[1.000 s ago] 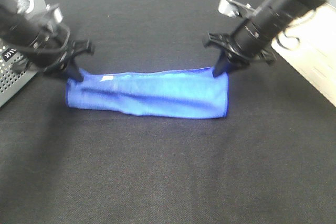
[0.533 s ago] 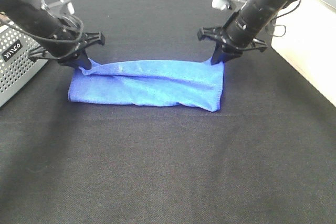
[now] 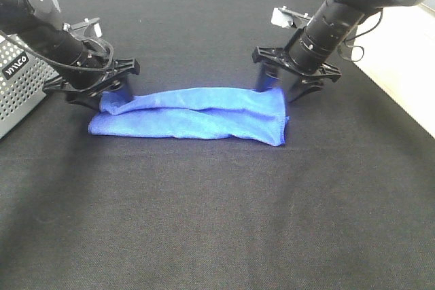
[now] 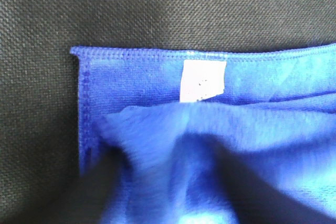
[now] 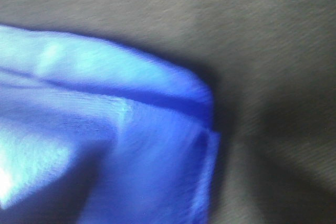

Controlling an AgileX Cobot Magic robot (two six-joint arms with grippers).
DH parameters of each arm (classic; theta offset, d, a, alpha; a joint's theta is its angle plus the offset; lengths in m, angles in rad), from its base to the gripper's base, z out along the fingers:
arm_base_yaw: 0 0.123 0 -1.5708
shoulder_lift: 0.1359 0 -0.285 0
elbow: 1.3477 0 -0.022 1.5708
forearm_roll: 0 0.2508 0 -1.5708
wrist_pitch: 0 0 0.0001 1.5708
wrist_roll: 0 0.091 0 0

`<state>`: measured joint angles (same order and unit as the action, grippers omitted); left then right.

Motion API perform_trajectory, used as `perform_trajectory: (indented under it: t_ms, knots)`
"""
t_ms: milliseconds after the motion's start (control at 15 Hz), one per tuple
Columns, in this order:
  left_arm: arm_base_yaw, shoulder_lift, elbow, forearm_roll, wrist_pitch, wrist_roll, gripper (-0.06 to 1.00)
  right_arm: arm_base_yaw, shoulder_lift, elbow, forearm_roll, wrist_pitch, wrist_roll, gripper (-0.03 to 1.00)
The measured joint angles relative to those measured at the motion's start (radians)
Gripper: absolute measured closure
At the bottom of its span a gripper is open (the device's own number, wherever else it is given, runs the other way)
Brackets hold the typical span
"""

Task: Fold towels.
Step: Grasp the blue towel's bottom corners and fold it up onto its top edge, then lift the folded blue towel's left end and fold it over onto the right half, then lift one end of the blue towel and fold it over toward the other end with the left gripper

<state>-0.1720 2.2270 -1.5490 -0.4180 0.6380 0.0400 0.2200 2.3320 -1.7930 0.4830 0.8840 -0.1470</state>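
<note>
A blue towel point(image 3: 194, 115) lies folded into a long strip on the black table point(image 3: 217, 222). My left gripper point(image 3: 110, 94) stands at the strip's far left corner, jaws apart, with a raised bunch of cloth between them. My right gripper point(image 3: 281, 87) stands over the far right corner, jaws spread, and the cloth lies flat below it. The left wrist view shows the towel's hemmed corner point(image 4: 84, 77) with a white label point(image 4: 202, 80), the cloth rising toward the camera. The right wrist view shows a blurred folded towel corner point(image 5: 173, 108). Both wrist views show blurred fingers.
A grey perforated basket point(image 3: 17, 89) stands at the left edge, close to my left arm. A pale surface point(image 3: 401, 66) borders the table on the right.
Both grippers carried the towel's upper edge toward the far side and lowered it. Their jaws now stand apart, and the right corner has dropped flat onto the table.
</note>
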Motion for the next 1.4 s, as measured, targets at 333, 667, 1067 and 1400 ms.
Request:
perform_trajectory:
  t_ms: [333, 667, 1067, 1400]
  knots:
    - [0.044, -0.053, -0.011, 0.021, 0.053, -0.076, 0.14, 0.000, -0.028, -0.058, -0.085, 0.169, 0.074, 0.04]
    - [0.046, 0.032, -0.013, -0.043, 0.074, -0.072, 0.14, 0.000, -0.052, -0.058, -0.291, 0.209, 0.153, 0.04]
    - [0.020, 0.058, -0.020, -0.111, 0.062, -0.020, 0.34, 0.000, -0.052, -0.058, -0.300, 0.205, 0.156, 0.03]
    - [0.063, 0.063, -0.020, -0.111, 0.107, -0.045, 0.85, 0.000, -0.052, -0.058, -0.300, 0.200, 0.156, 0.03]
